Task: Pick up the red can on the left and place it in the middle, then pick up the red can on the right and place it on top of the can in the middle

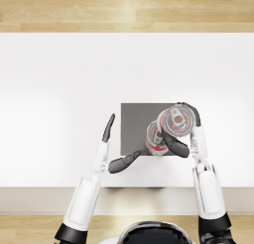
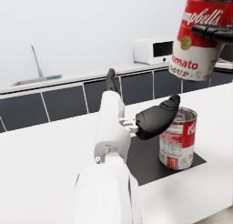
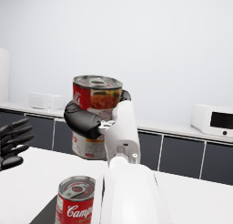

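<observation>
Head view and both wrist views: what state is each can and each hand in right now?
Held soup can: lifted, gripped by the right hand, above the mat.
Standing soup can: upright on the dark mat, free.
Right hand: grips the lifted can.
Left hand: holds nothing, fingers apart.

Your right robot hand (image 1: 184, 134) is raised with fingers wrapped closed; your left robot hand (image 1: 113, 148) hangs open, fingers spread.

A broad white desk (image 1: 59, 89) fills the scene, with pale wood floor (image 1: 124, 10) beyond its far edge. Behind runs a counter with dark cabinet fronts (image 2: 63, 102), a sink with a faucet (image 2: 35, 61), a white microwave (image 2: 154, 50), and a plain pale wall (image 3: 159, 45).
</observation>
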